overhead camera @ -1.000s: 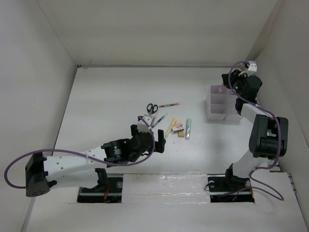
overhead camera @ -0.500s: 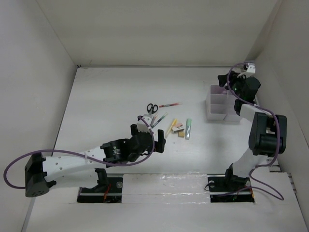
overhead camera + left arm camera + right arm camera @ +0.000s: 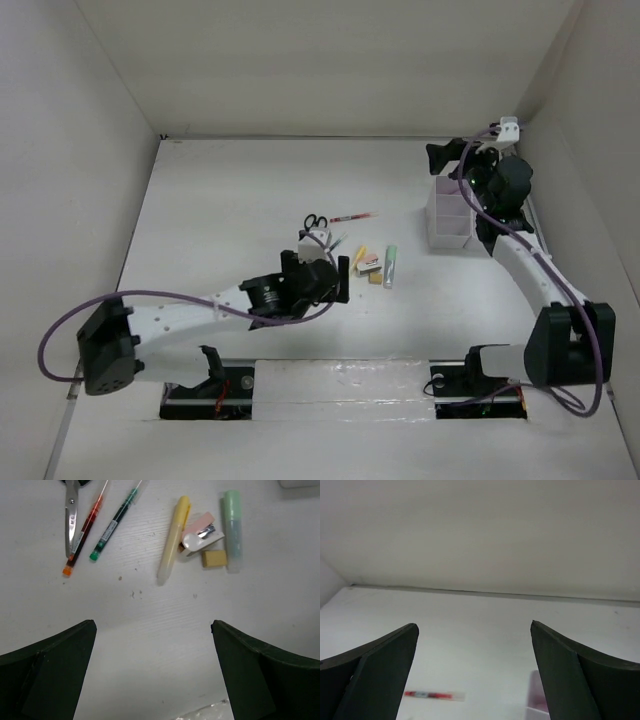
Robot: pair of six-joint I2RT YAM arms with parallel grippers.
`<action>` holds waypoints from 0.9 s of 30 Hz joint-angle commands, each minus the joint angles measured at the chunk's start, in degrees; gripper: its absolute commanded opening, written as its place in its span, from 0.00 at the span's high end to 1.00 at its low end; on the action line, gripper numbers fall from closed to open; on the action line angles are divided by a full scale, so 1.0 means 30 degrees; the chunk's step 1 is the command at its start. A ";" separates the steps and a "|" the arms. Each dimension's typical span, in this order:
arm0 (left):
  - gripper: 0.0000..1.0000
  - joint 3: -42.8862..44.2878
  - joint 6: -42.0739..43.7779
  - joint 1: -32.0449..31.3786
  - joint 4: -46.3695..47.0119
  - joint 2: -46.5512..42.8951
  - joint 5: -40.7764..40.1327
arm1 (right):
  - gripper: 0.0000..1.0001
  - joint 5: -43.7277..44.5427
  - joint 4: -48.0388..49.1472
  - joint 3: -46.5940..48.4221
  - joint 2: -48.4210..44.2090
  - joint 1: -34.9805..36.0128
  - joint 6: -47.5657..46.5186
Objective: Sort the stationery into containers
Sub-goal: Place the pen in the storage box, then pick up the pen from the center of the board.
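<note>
The stationery lies in a loose group mid-table: black-handled scissors (image 3: 315, 222) (image 3: 70, 515), a red pen (image 3: 350, 216) (image 3: 434, 695), an orange pen (image 3: 84, 530), a green pen (image 3: 112, 525), a yellow marker (image 3: 172, 540), a white-pink stapler (image 3: 200, 532), a yellowish block (image 3: 215, 558) and a light green marker (image 3: 389, 265) (image 3: 232, 530). My left gripper (image 3: 330, 275) (image 3: 152, 625) hovers open just on the near side of them, holding nothing. The white container (image 3: 452, 212) stands at the right. Above its far edge my right gripper (image 3: 440, 157) (image 3: 474, 626) is open and empty. Something pale pink (image 3: 536, 692) stands in the container.
White walls enclose the table on the left, back and right. The right wall runs close behind the container. Both arm bases sit at the near edge.
My right gripper has opened and lifted up and left over the container; the pink item it held is no longer in it. My left arm has reached farther right, closer to the stationery.
</note>
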 commanded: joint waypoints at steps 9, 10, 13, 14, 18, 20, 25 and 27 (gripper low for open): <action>0.00 0.4563 0.4566 0.0859 0.1979 0.7764 0.0600 | 0.00 0.0258 -0.6019 -0.1649 -0.7746 0.3050 -0.0647; 0.00 0.4565 0.5266 0.0859 0.2243 0.8028 0.0776 | 0.00 0.0258 -0.6284 -0.1915 -0.8307 0.3052 -0.0647; 0.03 0.4740 0.5739 0.1502 0.2422 0.8966 0.1155 | 0.00 -0.0150 -0.6697 -0.2562 -1.0209 0.3052 -0.0647; 0.03 0.4740 0.6177 0.1939 0.2712 0.9171 0.1767 | 0.00 -0.0152 -0.7190 -0.2562 -1.0565 0.3226 -0.0647; 0.06 0.4391 0.7378 0.2673 0.4059 0.9668 0.3353 | 0.00 -0.0881 -0.8043 -0.2562 -1.1475 0.3228 -0.0647; 0.09 0.4679 0.7558 0.2850 0.4238 1.0108 0.3852 | 0.00 -0.1087 -0.8044 -0.2562 -1.1477 0.3228 -0.0647; 0.11 0.5325 0.8085 0.3083 0.4414 1.1863 0.4262 | 0.00 -0.1673 -0.8044 -0.2386 -1.1477 0.3228 -0.0296; 0.18 0.5502 0.8085 0.3086 0.4590 1.2364 0.4440 | 0.00 -0.1675 -0.8044 -0.2386 -1.1680 0.3403 -0.0296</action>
